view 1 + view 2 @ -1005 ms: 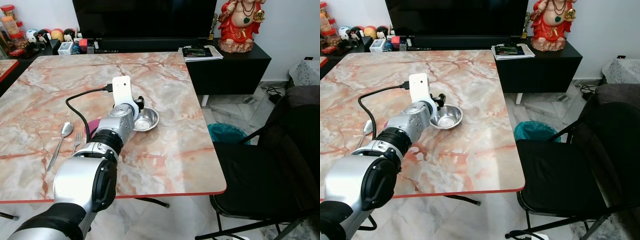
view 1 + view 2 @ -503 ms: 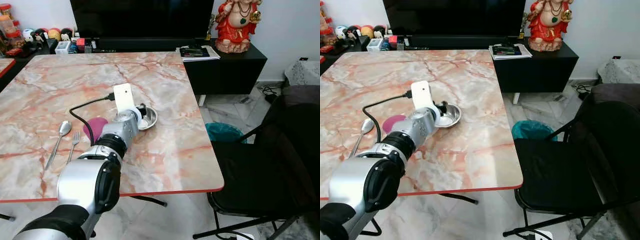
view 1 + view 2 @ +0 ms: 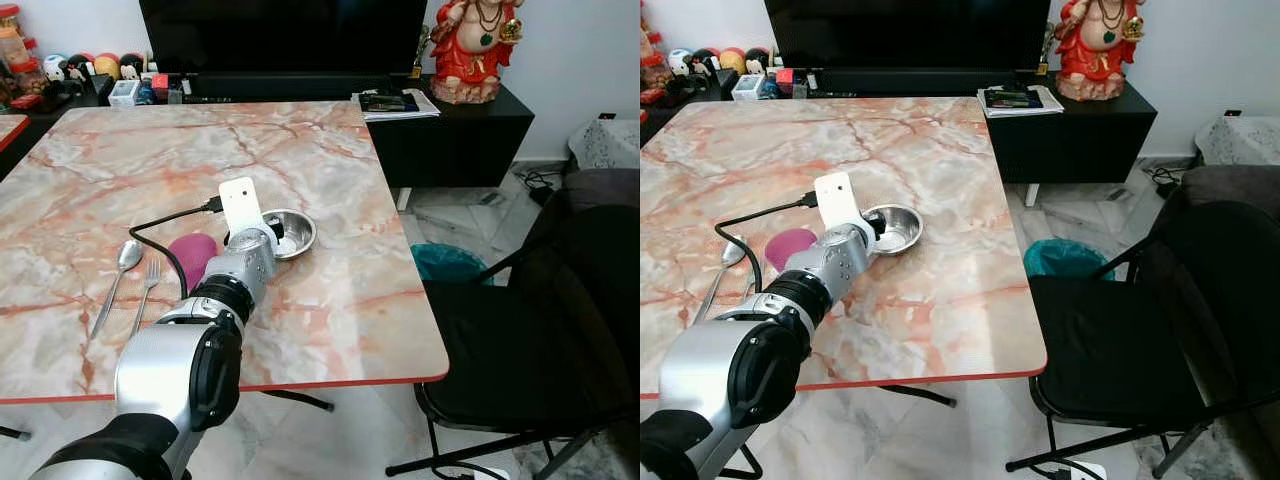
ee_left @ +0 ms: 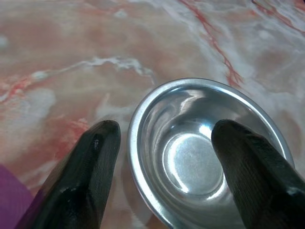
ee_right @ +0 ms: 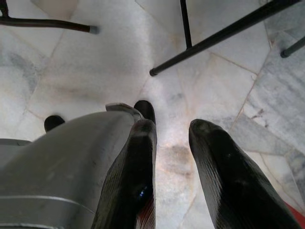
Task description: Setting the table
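Note:
A small steel bowl (image 3: 292, 232) stands upright on the marble table (image 3: 340, 300), right of the middle. My left gripper (image 4: 164, 138) is open at the bowl's near rim: one finger (image 4: 90, 167) lies outside the rim, the other (image 4: 252, 167) hangs over the bowl's inside. A purple round piece (image 3: 192, 250) lies to the left of my forearm, partly hidden by it. Further left are a fork (image 3: 148, 285) and a spoon (image 3: 122, 268), side by side. My right gripper (image 5: 174, 157) hangs over the floor, open and holding nothing.
A black chair (image 3: 520, 340) stands at the table's right side, with a teal bin (image 3: 450, 265) behind it. A black cabinet (image 3: 460, 130) with a red statue (image 3: 475, 45) is beyond the far right corner. A black cable (image 3: 150, 215) loops over the table.
My left wrist has moved down toward the table, uncovering more of the purple piece. The bowl stays where it was. The camera has shifted slightly.

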Tool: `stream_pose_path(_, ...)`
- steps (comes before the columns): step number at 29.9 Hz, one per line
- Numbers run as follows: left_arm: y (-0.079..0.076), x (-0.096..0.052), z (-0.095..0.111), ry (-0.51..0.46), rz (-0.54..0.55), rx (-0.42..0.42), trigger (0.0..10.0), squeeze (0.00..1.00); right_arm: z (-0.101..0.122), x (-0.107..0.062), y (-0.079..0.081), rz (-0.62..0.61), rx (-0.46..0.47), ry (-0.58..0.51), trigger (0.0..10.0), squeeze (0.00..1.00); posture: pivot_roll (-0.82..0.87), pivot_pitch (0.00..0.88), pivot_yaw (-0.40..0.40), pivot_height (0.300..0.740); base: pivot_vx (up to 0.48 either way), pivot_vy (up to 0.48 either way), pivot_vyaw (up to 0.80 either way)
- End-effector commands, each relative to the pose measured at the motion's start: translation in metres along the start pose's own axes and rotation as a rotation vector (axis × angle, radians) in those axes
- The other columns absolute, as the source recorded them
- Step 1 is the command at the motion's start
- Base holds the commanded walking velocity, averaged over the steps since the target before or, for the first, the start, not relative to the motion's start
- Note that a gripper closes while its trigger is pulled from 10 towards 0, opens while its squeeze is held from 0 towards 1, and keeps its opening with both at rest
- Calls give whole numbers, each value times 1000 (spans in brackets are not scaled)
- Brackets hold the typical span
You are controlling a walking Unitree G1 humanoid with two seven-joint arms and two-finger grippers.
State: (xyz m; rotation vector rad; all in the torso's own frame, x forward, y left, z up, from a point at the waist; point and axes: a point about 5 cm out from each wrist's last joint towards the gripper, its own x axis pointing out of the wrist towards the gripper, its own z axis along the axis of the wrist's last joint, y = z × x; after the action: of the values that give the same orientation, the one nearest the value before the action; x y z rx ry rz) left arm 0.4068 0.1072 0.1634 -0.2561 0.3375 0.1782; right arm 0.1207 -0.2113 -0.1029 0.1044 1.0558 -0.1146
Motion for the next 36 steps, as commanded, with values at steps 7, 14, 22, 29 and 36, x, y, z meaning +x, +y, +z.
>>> stream_pose_path(7,4,0,-6,8,52,-84,10000,0,4,0,-2,-4,20,-22,10000,0,-217,0,-17,740,0,0,0)
stream_pose_path(14,-5,-3,-13,22,66,-109,10000,0,1,-1,-3,-6,26,-20,10000,0,-217,0,-18,740,0,0,0)
stream_pose_path(22,-9,-5,-25,64,77,-112,10000,0,-3,-1,-1,-4,37,-18,10000,0,-237,0,-6,740,0,0,0)
stream_pose_path(29,-10,-6,-30,87,81,-126,10000,0,-9,-3,-2,-10,46,-9,10000,0,-254,0,1,740,0,0,0)
stream_pose_path(36,-18,-8,-36,121,38,-131,10000,0,-12,-4,-2,-15,56,-7,10000,0,-274,9,13,740,0,0,0)
